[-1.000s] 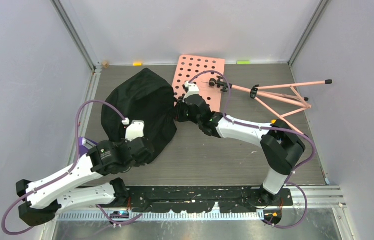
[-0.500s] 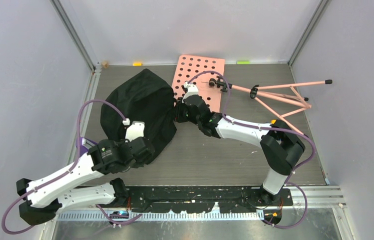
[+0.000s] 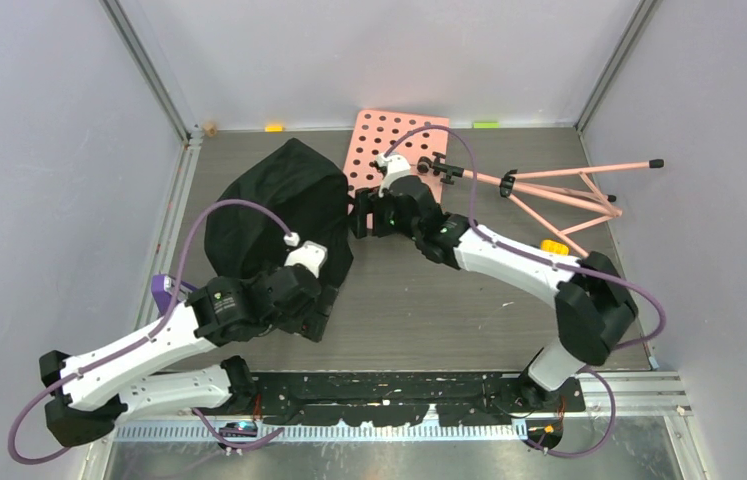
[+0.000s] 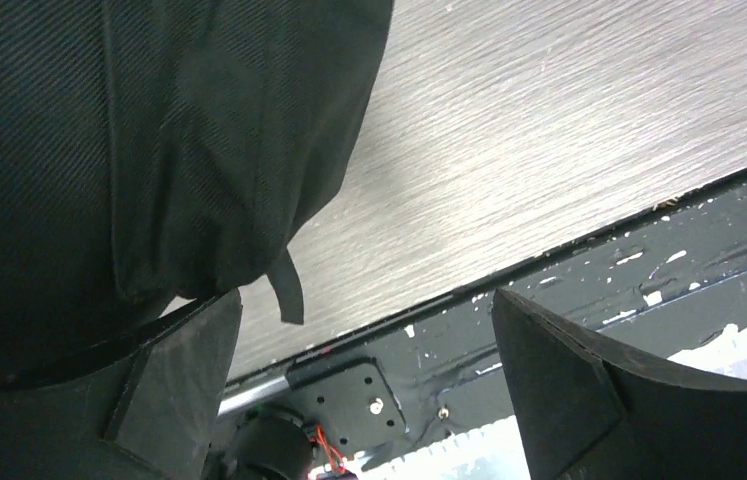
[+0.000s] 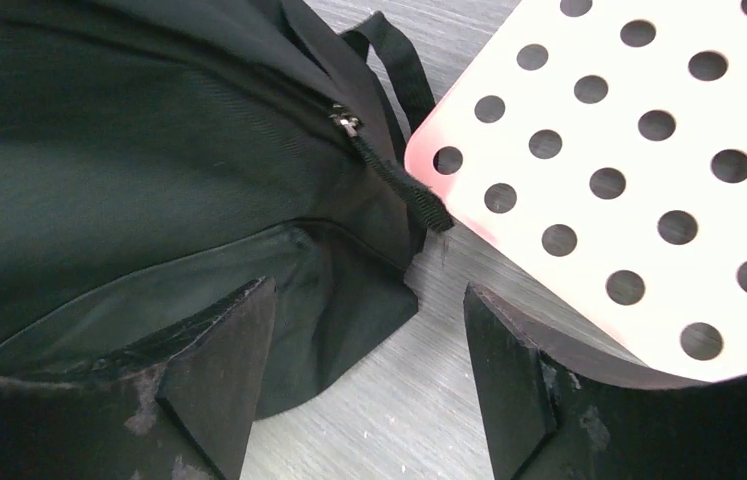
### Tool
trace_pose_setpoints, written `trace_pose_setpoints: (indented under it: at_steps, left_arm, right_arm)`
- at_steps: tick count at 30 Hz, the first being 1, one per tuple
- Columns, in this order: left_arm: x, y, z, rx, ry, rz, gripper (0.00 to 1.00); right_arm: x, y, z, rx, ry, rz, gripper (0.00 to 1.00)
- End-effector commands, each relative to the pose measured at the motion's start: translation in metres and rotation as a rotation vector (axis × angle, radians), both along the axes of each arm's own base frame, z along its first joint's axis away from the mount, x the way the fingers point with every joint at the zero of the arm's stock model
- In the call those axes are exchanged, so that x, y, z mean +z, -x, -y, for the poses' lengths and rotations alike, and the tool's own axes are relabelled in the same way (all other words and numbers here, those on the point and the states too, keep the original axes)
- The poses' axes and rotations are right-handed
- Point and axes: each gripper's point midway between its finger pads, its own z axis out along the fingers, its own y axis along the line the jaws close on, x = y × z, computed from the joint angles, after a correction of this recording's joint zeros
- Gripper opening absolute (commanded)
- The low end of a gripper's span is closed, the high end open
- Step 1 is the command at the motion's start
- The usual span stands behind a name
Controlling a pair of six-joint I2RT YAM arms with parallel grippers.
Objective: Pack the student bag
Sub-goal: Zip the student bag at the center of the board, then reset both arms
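The student bag (image 3: 269,205) is a black fabric backpack lying on the grey table, left of centre. My left gripper (image 3: 323,310) hangs at the bag's near right corner. In the left wrist view it (image 4: 367,300) stands open with only table and the rail between the fingers, the bag (image 4: 129,140) and a loose strap end (image 4: 289,295) just beside the left finger. My right gripper (image 3: 357,216) is at the bag's right side. It (image 5: 369,290) is open over the bag's edge and some table, next to the zipper pull (image 5: 346,121).
A pink perforated plate (image 3: 407,140) lies just behind the right gripper, its corner (image 5: 629,150) touching the bag's zipper tab. A pink folding tripod stand (image 3: 569,190) sprawls at the back right. A small yellow item (image 3: 553,246) and a purple item (image 3: 161,288) lie near the arms.
Both grippers have gone from shut to open and let go of the bag fabric. The left gripper has shifted right; the right gripper has drawn slightly back and right.
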Motion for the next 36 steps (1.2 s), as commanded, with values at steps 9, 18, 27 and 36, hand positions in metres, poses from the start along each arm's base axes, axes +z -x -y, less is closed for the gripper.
trace_pose_setpoints:
  at_steps: [9, 18, 27, 36]
  left_arm:
    - [0.087, -0.066, 0.121, -0.386, 0.172, 0.357, 1.00]
    - [0.120, -0.089, 0.177, -0.509, 0.270, 0.351, 1.00]
    - [0.225, -0.190, 0.112, -0.239, 0.397, 0.503, 1.00]
    - [0.274, -0.240, -0.009, 0.099, 0.420, 0.678, 1.00]
  right_arm:
    - [0.048, 0.009, 0.121, -0.146, 0.077, -0.004, 0.91]
    - [0.059, 0.005, 0.204, -0.395, 0.151, 0.008, 0.98]
    - [0.067, -0.011, 0.293, -0.674, 0.094, -0.053, 1.00]
    - [0.090, 0.007, 0.349, -0.830, 0.126, 0.010, 1.00]
